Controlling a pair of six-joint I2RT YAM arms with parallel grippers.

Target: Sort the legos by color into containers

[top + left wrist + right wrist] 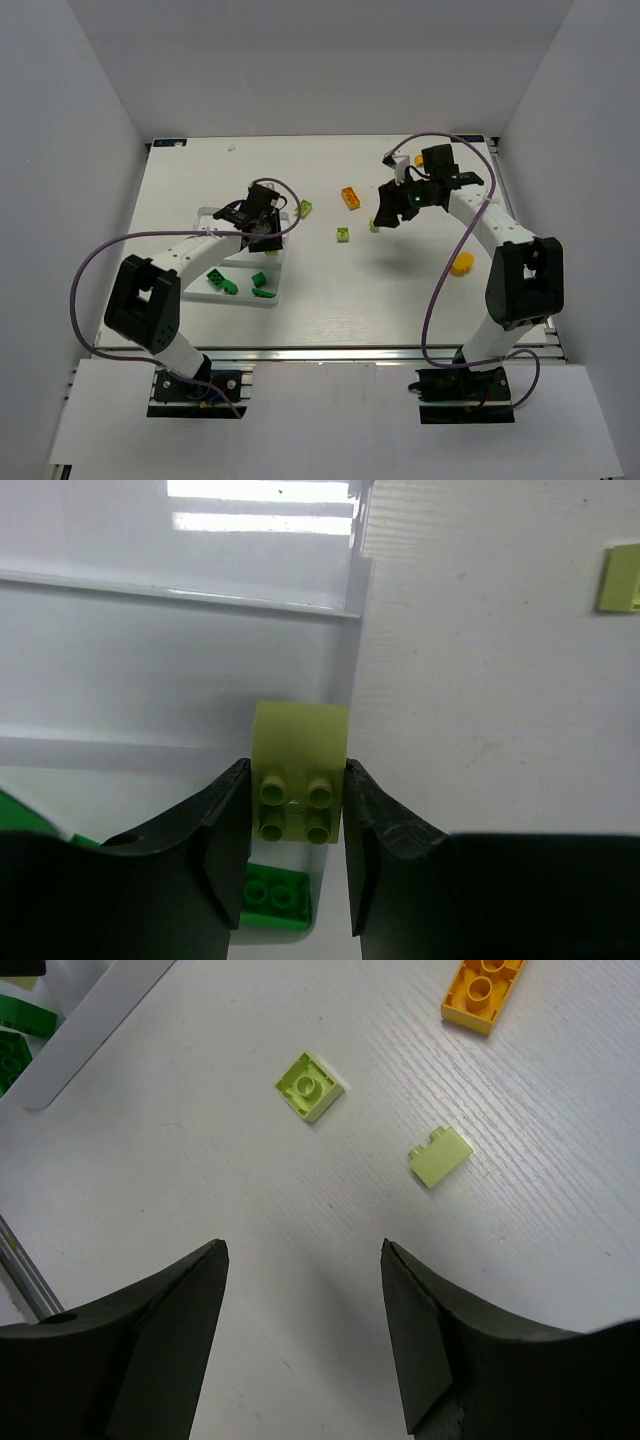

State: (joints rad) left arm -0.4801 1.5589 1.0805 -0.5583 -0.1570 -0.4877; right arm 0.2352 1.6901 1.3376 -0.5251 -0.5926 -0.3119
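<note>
My left gripper (266,234) is shut on a lime brick (298,780), studs facing the camera, held over the right end of the white three-compartment tray (212,214). Several dark green bricks (222,284) lie in the tray's near compartment; one (275,900) shows under the held brick. My right gripper (388,218) is open and empty above the table (303,1250). Ahead of it lie a lime brick (310,1086), a small lime piece (440,1156) and an orange brick (483,995). Another lime brick (306,208) lies right of the tray. A rounded yellow-orange piece (461,264) lies near the right arm.
The tray's corner (90,1030) shows at the top left of the right wrist view. A lime brick (622,578) lies on the table right of the tray. Purple cables loop off both arms. White walls enclose the table on three sides.
</note>
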